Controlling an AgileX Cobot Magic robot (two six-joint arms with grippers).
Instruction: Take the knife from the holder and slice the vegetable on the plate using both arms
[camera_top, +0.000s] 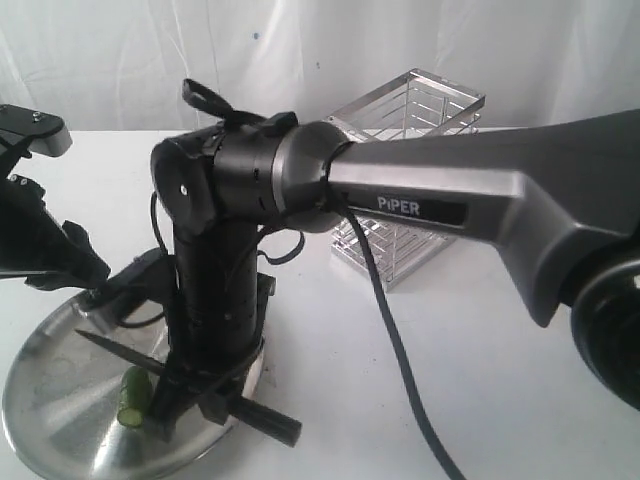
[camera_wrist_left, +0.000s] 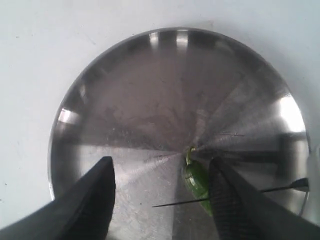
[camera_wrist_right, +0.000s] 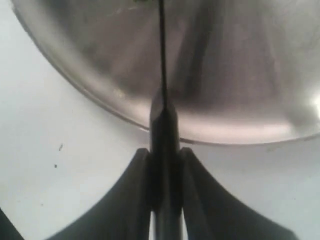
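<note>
The steel plate (camera_top: 60, 420) lies at the front left, with the small green vegetable (camera_top: 133, 395) on it. My right gripper (camera_top: 205, 398) points down at the plate's rim and is shut on the handle of the black knife (camera_top: 120, 350). In the right wrist view the knife (camera_wrist_right: 162, 55) shows edge-on over the plate (camera_wrist_right: 235, 80), its handle clamped in the gripper (camera_wrist_right: 165, 152). My left gripper (camera_wrist_left: 161, 167) hangs open over the plate (camera_wrist_left: 150, 90). The vegetable (camera_wrist_left: 196, 181) lies beside one of its fingers (camera_wrist_left: 235, 200), and the thin blade (camera_wrist_left: 175, 203) crosses it. Whether they touch I cannot tell.
The silver wire holder (camera_top: 405, 190) stands empty-looking behind the right arm, on the white table (camera_top: 450, 380). The grey "PiPER" link (camera_top: 470, 195) stretches across the middle of the exterior view, with a black cable (camera_top: 395, 350) hanging from it.
</note>
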